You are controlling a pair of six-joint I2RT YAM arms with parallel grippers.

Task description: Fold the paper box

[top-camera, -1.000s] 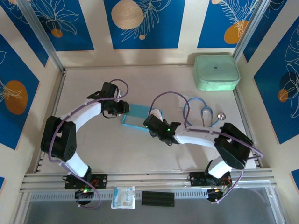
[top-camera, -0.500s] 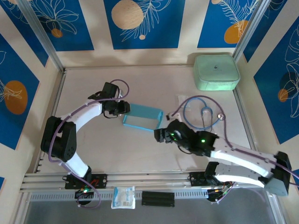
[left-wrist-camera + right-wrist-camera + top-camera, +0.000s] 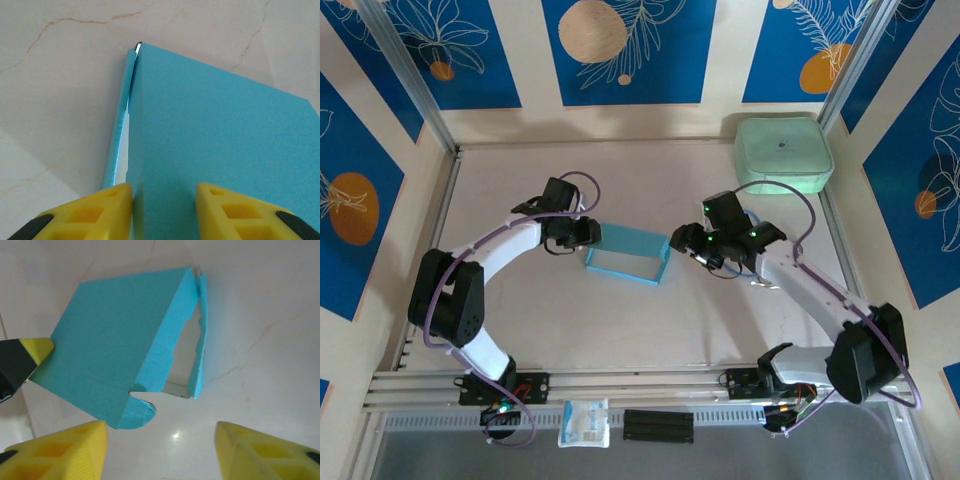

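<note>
Top external: box [image 3: 632, 238] is sitting on table [image 3: 540, 320], between both grippers;
Left gripper [image 3: 162, 192]: is clamping the box's left end;
Right gripper [image 3: 160, 427]: is hovering wide apart, just beside the right end

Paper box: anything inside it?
Through the open end of the paper box, I see a whitish-grey surface and no contents; the rest is covered by its blue top panel.

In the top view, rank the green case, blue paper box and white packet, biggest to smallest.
1. green case
2. paper box
3. white packet, smallest, well behind the box
</note>
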